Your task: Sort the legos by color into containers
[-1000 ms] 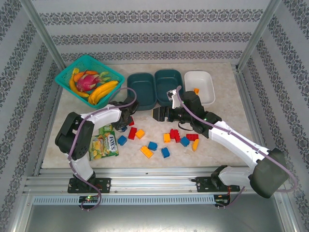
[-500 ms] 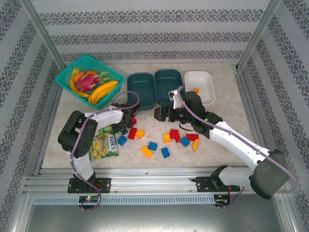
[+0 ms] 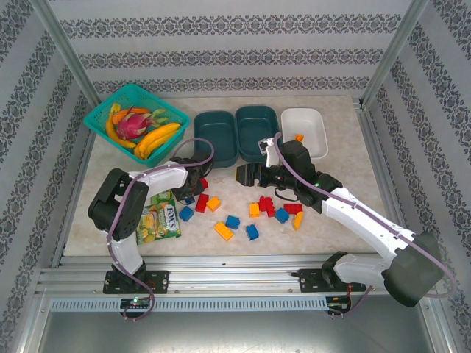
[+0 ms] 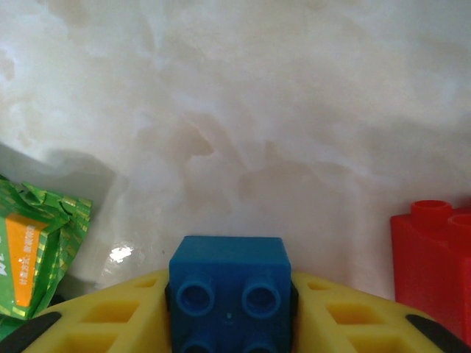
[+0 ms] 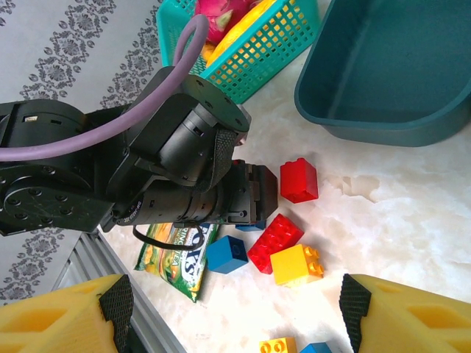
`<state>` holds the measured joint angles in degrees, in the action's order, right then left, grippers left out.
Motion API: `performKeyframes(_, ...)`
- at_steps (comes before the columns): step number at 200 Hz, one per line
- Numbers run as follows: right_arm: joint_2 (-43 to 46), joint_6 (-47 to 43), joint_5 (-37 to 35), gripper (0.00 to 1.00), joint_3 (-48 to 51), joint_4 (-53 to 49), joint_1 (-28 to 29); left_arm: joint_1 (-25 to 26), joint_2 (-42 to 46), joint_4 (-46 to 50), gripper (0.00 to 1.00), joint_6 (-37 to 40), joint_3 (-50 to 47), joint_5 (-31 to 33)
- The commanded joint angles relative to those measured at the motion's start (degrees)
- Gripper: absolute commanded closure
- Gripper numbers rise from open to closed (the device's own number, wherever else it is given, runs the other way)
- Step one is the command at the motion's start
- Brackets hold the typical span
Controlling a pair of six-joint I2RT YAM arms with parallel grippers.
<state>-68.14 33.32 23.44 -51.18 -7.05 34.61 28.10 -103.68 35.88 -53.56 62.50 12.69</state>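
**Op:** L side?

**Obs:** Your left gripper (image 3: 193, 188) is low over the table (image 3: 346, 125), just past the snack packet (image 3: 158, 217). On the wrist cam, the yellow fingers (image 4: 110, 320) sit snug on both flanks of a blue brick (image 4: 229, 276), studs facing the lens. I read that as clamped on it. It's still resting on the table, not lifted.

**Op:** R side?

**Obs:** Right gripper (image 5: 235, 305) is spread wide, nothing btwn the fingers. It hangs mid-table, facing your L arm.

**Op:** Where does blue go?

**Obs:** The tubs lie beyond the L gripper, away from the bases and slightly to its right.
- Left teal tub (image 3: 215, 138) is nearest.
- Middle teal tub (image 3: 254, 123) is next.
- White tub (image 3: 309, 121) is farthest, w/ an orange brick (image 3: 299, 137) inside.

Both teal tubs look empty where visible, so which one takes blue is your call. The brick looks squarish, so no long axis to mind. The tubs' long axes run away from you. L arm is nearer and has the brick.

**Op:** What does each view add?

**Obs:**
- L wrist cam gives finger-to-brick contact, plus a red brick (image 4: 434, 257) just right of it, not touching.
- Overhead gives the route to the tubs, w/ the mesh basket (image 3: 99, 118) off to the left.
- R wrist cam gives the side look: loose bricks crowd round the L gripper.
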Motion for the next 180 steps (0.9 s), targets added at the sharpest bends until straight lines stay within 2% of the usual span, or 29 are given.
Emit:
performKeyframes(1, 0.8, 1.1, 0.4, 0.24, 0.5, 0.4, -0.4, -0.8, 0.3, -1.7, 0.56, 2.0, 0.1, 1.9)
performKeyframes(34, 0.6, 1.1, 0.5, 0.23, 0.2, 0.3, -0.3, -1.7, 0.6, -3.5, 0.69, 3.2, -0.7, 0.5)
performKeyframes(81, 0.6, 1.3, 0.5, 0.23, 0.5, 0.4, -0.3, -1.8, 1.9, -2.4, 0.73, 4.5, -0.2, 2.2)
performKeyframes(115, 0.5, 1.4, 0.4, 0.23, 0.5, 0.5, -0.3, -1.9, 2.3, -2.5, 0.68, 6.3, -0.6, 1.5)
performKeyframes(153, 0.0, 1.5, 0.4, 0.24, 0.1, 0.5, -0.3, -2.0, 1.6, -3.2, 0.52, 6.5, -1.8, 0.5)
performKeyframes(180, 0.1, 1.4, 0.4, 0.23, 0.0, 0.3, -0.4, -3.0, 1.2, -3.5, 0.52, 8.0, -0.9, 0.3)
